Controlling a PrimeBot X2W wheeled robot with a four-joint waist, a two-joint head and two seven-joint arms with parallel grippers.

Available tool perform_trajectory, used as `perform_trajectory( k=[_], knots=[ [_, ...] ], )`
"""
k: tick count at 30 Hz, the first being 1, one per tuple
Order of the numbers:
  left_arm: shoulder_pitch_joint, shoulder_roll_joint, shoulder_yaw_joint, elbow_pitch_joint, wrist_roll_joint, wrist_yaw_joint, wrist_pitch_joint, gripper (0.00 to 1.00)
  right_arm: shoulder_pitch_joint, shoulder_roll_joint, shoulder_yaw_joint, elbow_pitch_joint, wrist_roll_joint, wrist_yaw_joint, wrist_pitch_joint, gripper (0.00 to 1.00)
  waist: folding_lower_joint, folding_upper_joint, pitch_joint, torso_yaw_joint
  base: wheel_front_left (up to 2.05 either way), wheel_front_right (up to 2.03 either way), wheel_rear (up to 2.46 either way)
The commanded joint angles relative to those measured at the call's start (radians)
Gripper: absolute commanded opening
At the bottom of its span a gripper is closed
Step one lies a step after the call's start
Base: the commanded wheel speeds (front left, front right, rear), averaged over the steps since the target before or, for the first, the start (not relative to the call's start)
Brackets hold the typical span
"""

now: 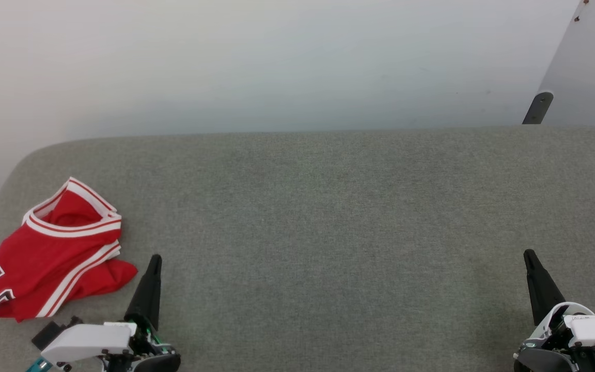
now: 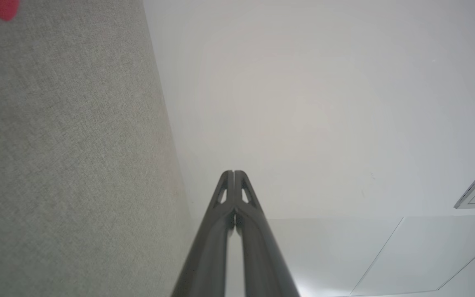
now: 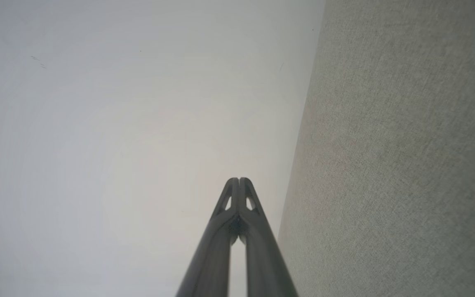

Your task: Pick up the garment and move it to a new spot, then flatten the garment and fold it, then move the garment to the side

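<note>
Crumpled red garment (image 1: 52,253) at left of grey surface (image 1: 328,206); left jaws and right jaws fully together, empty.

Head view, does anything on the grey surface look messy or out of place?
Only the red jersey: it lies bunched up and folded over itself at the left end of the grey surface, close beside the left gripper. No damage visible.

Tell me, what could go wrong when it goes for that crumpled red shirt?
The crumpled red jersey shirt with white striped trim lies near the left edge of the grey fabric surface; a pull might drag it off.
It is bunched, so the left arm's dark fingers, now shut, may pinch several layers.
</note>
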Motion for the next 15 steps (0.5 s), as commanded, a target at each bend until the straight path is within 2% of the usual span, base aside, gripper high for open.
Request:
perform_trajectory(
  k=[1, 15],
  knots=[
    [-0.011, -0.001, 0.001, 0.000, 0.003, 0.000, 0.001, 0.00, -0.003, 0.003, 0.002, 0.000, 0.004, 0.000, 0.000, 0.00, 0.0000, 0.0000, 0.000, 0.000, 0.00, 0.00, 0.00],
    [-0.011, -0.001, 0.001, 0.000, 0.003, 0.000, 0.001, 0.00, -0.003, 0.003, 0.002, 0.000, 0.004, 0.000, 0.000, 0.00, 0.0000, 0.0000, 0.000, 0.000, 0.00, 0.00, 0.00]
  ],
)
